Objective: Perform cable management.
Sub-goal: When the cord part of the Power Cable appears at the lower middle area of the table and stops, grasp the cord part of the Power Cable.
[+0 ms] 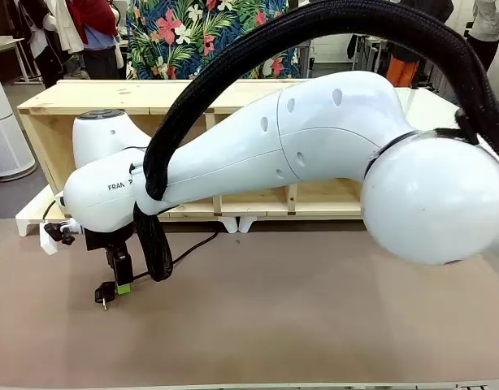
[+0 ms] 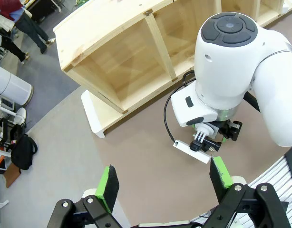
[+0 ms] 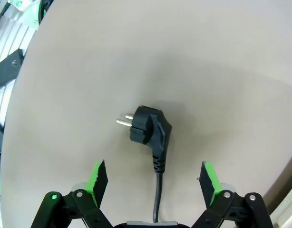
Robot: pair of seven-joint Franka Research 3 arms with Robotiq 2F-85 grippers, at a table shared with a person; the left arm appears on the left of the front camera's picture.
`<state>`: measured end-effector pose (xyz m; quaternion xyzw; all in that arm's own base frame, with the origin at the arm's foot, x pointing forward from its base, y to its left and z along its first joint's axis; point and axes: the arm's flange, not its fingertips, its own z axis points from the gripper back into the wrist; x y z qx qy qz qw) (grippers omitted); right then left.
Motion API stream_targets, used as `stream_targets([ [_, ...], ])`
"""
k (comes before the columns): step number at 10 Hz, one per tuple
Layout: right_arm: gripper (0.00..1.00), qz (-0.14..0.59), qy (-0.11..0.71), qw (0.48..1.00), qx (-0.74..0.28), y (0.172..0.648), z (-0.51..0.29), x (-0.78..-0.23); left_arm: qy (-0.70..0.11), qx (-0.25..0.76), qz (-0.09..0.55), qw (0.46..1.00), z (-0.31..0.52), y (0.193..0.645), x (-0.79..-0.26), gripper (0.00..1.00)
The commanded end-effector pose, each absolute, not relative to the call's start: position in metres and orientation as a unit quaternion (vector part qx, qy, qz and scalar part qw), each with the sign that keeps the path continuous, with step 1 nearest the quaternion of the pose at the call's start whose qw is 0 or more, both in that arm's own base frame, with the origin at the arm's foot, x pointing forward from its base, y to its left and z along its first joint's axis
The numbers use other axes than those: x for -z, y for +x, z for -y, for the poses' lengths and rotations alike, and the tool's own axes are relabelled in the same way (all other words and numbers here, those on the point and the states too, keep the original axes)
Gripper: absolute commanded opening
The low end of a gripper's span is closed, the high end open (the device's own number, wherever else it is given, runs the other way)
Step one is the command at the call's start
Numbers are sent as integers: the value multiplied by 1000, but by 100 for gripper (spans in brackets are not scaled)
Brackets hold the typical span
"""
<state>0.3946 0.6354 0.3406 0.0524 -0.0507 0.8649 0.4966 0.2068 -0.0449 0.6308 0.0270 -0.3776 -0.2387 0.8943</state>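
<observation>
Right claw (image 3: 154,177) spread, cable (image 3: 156,154) cropped at bottom

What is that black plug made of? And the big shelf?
The plug on the cable looks like matte black moulded plastic, ribbed at the neck; its two shiny pins seem metal. The shelf looks like pale unpainted wood, with grain lines showing.

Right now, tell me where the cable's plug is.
The cable's plug lies on the table at the front view's left, just below the right gripper, whose fingers are open, near the wooden shelf.
</observation>
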Motion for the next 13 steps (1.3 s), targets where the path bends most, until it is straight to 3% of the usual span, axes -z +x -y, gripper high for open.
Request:
stream_targets([
  [1,100,43,27,504,-862,397,-652,-336,24,236,379,895,44,206,-631,100],
  [10,100,29,-8,510,-859,402,-654,-314,24,236,379,895,44,206,-631,100],
  [11,80,30,-10,514,-857,402,-653,-314,24,236,379,895,44,206,-631,100],
  [12,80,31,-9,515,-857,402,-653,-315,24,236,379,895,44,206,-631,100],
  [13,60,33,-9,516,-856,402,-653,-315,24,236,379,895,44,206,-631,100],
])
